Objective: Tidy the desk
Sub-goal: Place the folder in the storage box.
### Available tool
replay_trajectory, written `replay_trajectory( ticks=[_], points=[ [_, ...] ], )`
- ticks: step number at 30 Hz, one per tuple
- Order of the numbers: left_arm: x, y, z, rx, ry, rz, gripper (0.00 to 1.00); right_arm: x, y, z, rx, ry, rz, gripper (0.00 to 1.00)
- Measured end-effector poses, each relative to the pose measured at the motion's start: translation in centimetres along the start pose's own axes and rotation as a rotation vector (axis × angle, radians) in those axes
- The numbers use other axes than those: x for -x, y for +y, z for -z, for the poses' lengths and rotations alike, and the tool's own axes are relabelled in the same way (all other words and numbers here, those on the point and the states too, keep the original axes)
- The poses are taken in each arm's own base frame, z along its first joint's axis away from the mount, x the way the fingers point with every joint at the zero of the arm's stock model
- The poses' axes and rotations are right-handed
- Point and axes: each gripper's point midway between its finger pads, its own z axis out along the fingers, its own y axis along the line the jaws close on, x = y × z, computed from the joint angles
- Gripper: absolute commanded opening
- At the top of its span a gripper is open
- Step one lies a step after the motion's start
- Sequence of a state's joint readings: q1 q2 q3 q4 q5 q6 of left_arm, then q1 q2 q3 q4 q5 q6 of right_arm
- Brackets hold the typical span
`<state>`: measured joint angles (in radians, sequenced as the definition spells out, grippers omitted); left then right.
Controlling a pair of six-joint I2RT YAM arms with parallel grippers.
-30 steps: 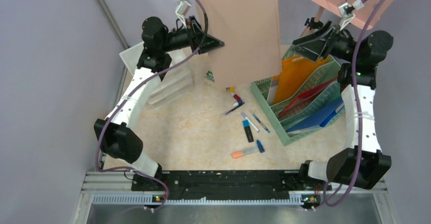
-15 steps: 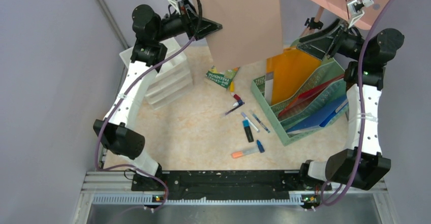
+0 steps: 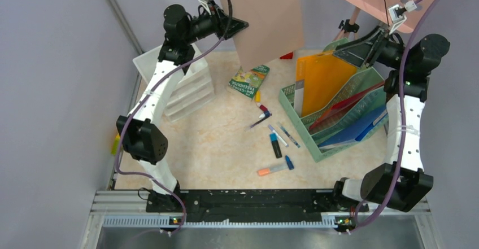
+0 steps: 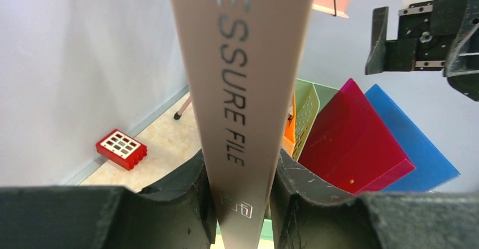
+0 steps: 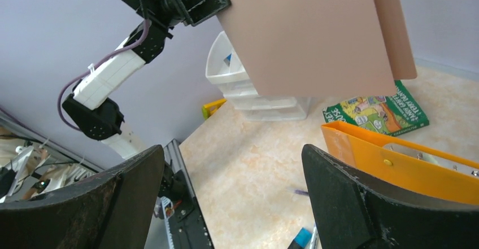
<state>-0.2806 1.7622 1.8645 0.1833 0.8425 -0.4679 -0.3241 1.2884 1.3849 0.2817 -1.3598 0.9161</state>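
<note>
Left gripper point(image 3: 236, 26) was clamped narrow on the edge of a beige pressure file point(image 3: 265, 17), held upright and high over the far side of the desk point(image 3: 214, 147). The desk itself spanned the floor of the cell under both arms, from the near rail to the far wall. Read: the file was headed for the green mesh file rack point(image 3: 314, 152) on the right. To do it well: keep the file vertical, line its bottom edge up with a slot before descending, and come down slowly. It was pinched at one edge only, so I'd expect it to swing and catch on a divider. Don't let go until the bottom edge is seated. Which slot was free I couldn't tell. Right gripper point(image 5: 230, 153) hung over the rack's far end with jaws wide, holding nothing; it could steady the orange folder point(image 3: 319, 82) if that leans into the way. Containers, left first: the white drawer unit point(image 3: 181, 85) sat at the far left corner; the right wrist view showed something blue in its top drawer, the rest unreadable. The rack held the orange folder in its far slot, then a red folder point(image 3: 339, 110) and a blue folder point(image 3: 347, 133) nearer. Loose on the desk between them: a green booklet point(image 3: 248, 81), scattered pens point(image 3: 277, 133), and a red block point(image 4: 121, 147) by the far wall.
</note>
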Motion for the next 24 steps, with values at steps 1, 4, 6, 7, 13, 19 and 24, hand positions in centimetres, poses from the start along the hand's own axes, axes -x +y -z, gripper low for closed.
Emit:
replay_trajectory(
  ticks=[1, 4, 6, 7, 13, 19, 24],
  points=[
    [-0.5, 0.4, -0.2, 0.002, 0.006, 0.008, 0.0, -0.1, -0.1, 0.0, -0.001, 0.001, -0.004, 0.91],
    [-2.3, 0.8, -0.9, -0.007, 0.026, 0.035, 0.0, -0.1, -0.3, 0.2, -0.01, 0.0, -0.008, 0.91],
    [-4.0, 0.2, -1.3, -0.033, 0.05, 0.064, 0.0, -0.1, -0.6, 0.5, -0.023, -0.005, -0.009, 0.91],
    [-4.9, -0.2, -1.5, -0.049, 0.061, 0.079, 0.0, 0.0, -0.7, 0.8, -0.032, -0.009, -0.009, 0.91],
    [-10.6, -2.3, -1.6, -0.122, 0.156, 0.198, 0.0, 0.5, -1.8, 2.2, -0.081, -0.032, -0.015, 0.91],
    [-12.2, -4.3, -1.7, -0.178, 0.198, 0.23, 0.0, 0.6, -2.7, 2.7, -0.101, -0.039, -0.021, 0.91],
    [-12.1, -6.8, -2.5, -0.233, 0.205, 0.168, 0.0, 0.6, -4.0, 3.1, -0.117, -0.043, -0.041, 0.91]
  ],
)
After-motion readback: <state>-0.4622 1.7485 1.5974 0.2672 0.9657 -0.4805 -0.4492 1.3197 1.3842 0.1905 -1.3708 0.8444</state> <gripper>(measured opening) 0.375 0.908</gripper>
